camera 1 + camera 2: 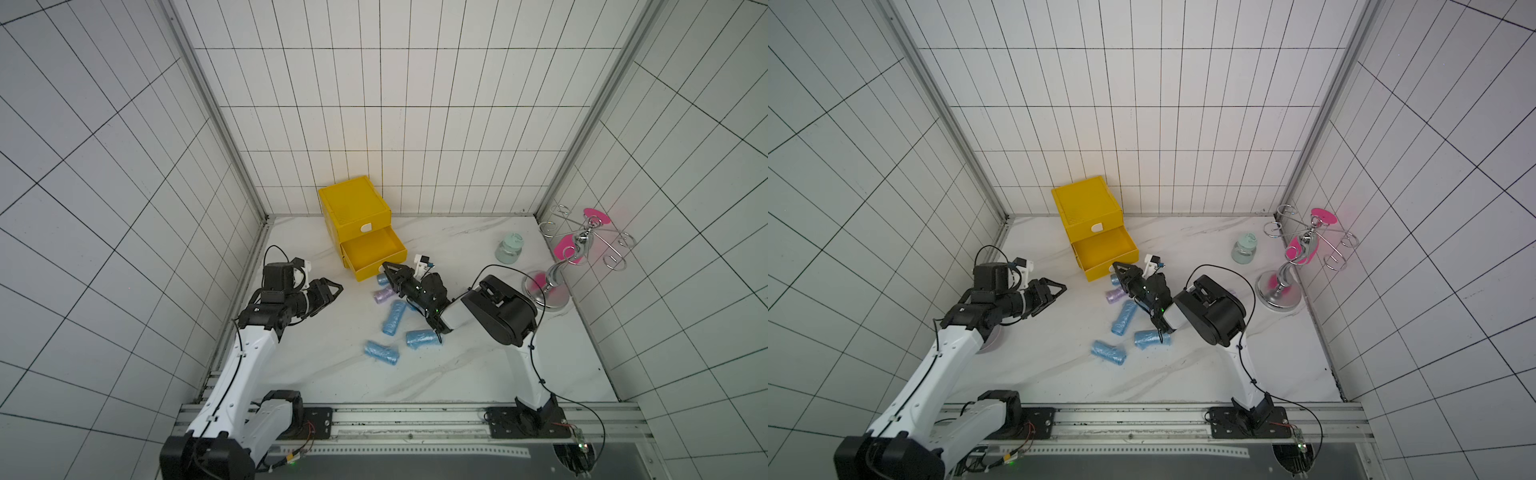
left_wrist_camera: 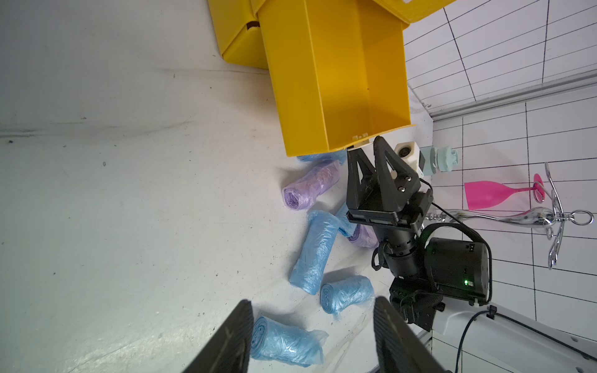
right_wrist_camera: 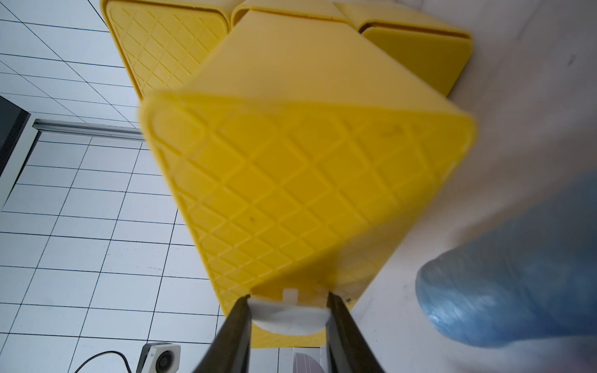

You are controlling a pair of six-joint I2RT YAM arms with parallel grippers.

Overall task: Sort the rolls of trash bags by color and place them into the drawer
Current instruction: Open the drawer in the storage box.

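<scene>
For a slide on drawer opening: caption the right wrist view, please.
Right gripper pinching the white tab handle of the pulled-out yellow plastic drawer, a crinkly light-blue bag roll lying alongside.

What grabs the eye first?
The yellow plastic drawer cabinet at the table's back, its lower drawer open with the right gripper closed on its white handle tab. Light blue crinkly plastic rolls lie scattered mid-table; a pink wine glass hangs on a chrome rack, far right.

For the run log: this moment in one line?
right gripper: shut on drawer handle | left gripper: open | drawer: open, empty | rolls: on table
</scene>
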